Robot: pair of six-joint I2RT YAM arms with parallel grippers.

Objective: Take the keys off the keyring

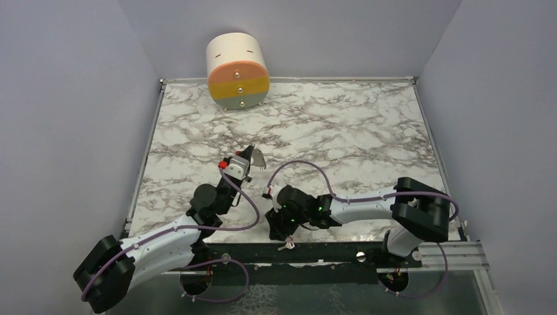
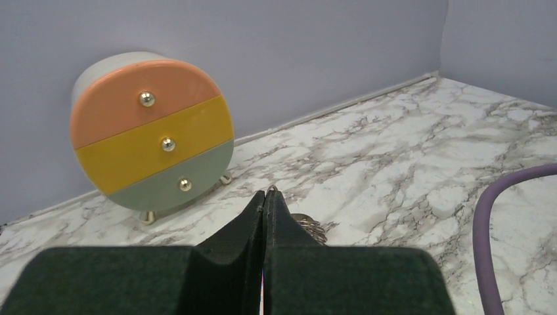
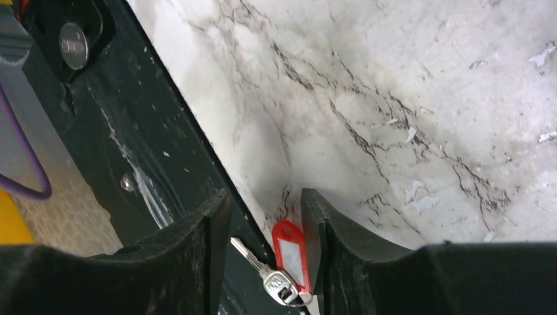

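My left gripper [image 2: 264, 197] is pressed fully closed, and the keyring [image 2: 307, 226] is pinched at its tips. From the left wrist camera the ring shows as a ribbed silver edge just at 3 o'clock of the fingertips. From above, that hand sits a little toward 9 o'clock of the middle of the marble table [image 1: 368, 131], with bright silver metal sticking out past the tips. I cannot tell how many keys hang there.

My right gripper [image 3: 265, 197] points down at the 6 o'clock edge of the table with its jaws standing apart, gripping nothing. Between them lies a loose key [image 3: 263, 268]. It is small and silver, with a rounded head joined to a red plastic tag [image 3: 291, 254] that has a pale window. The tag lies against my 3 o'clock finger, and the key's blade slants toward 10 o'clock over the black edge strip [image 3: 151, 164].

The round drawer chest [image 1: 238, 72] stands at 11 o'clock, well apart.
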